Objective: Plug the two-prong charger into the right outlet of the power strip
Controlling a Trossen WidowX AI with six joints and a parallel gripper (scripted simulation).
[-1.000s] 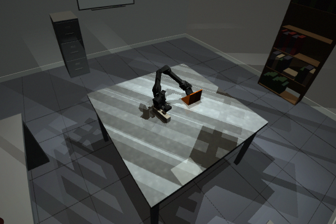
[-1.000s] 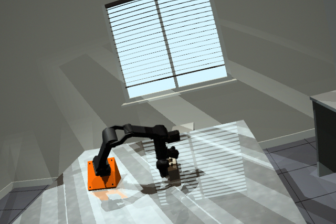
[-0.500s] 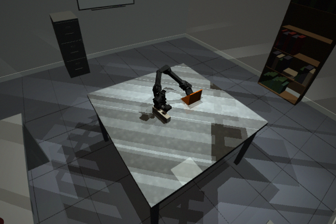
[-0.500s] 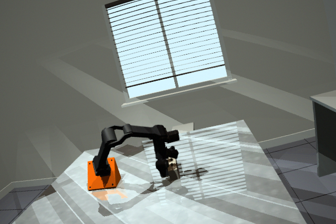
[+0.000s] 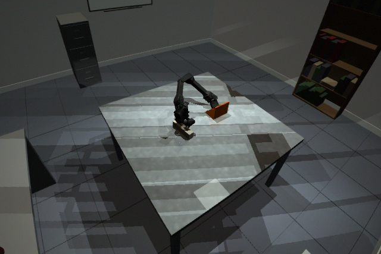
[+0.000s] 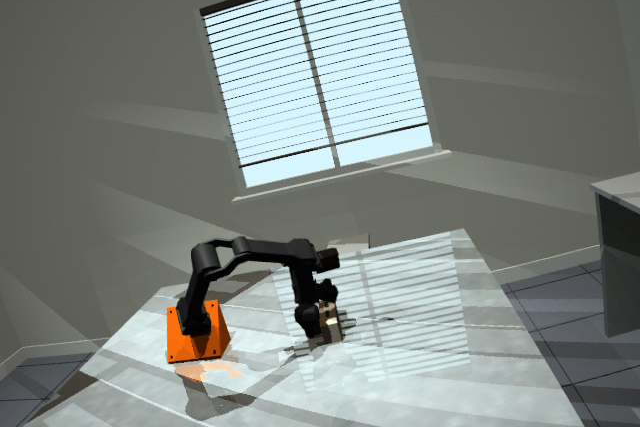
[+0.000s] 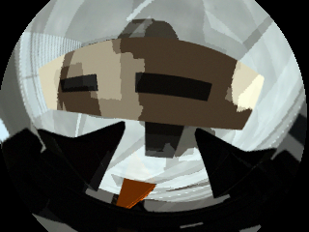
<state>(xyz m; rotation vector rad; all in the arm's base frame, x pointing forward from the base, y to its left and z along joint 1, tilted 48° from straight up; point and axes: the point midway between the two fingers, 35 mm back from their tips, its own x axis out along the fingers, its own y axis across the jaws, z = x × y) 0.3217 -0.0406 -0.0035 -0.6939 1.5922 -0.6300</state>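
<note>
My pincer (image 7: 161, 155) hangs wide open and empty just above the power strip (image 7: 151, 87); I judge release done, retreat next.

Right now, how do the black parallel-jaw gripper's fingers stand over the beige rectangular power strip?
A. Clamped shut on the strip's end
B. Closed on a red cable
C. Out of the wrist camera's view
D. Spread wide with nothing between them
D: in the wrist view the black parallel-jaw gripper has its dark fingers standing far apart, nothing clamped between them, with the beige rectangular power strip lying beyond them.
</note>
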